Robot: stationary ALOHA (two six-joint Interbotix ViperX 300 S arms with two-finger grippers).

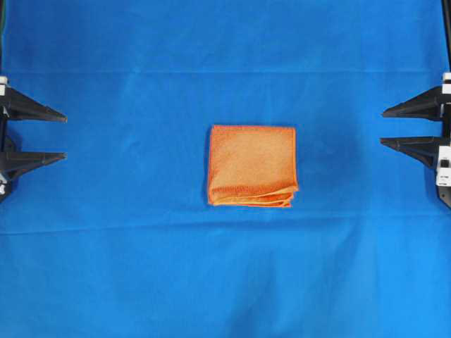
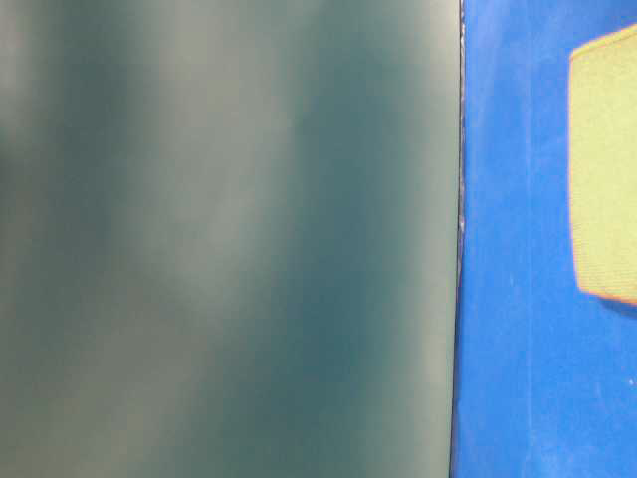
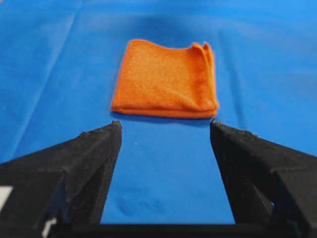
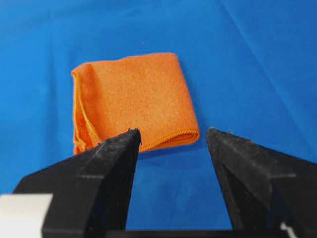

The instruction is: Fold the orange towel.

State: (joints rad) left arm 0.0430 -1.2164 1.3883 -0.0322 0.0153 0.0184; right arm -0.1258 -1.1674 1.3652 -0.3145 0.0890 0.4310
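The orange towel [image 1: 251, 165] lies folded into a small thick square in the middle of the blue cloth, its stacked layer edges showing along the near side. It also shows in the left wrist view [image 3: 166, 79], in the right wrist view [image 4: 131, 99] and pale at the right edge of the table-level view [image 2: 605, 169]. My left gripper [image 1: 65, 137] is open and empty at the far left, well away from the towel. My right gripper [image 1: 382, 127] is open and empty at the far right. Both grippers [image 3: 166, 126] [image 4: 173, 131] point at the towel.
The blue cloth [image 1: 141, 246] covers the whole table, with faint creases across it. A blurred grey-green surface [image 2: 229, 239] fills the left of the table-level view.
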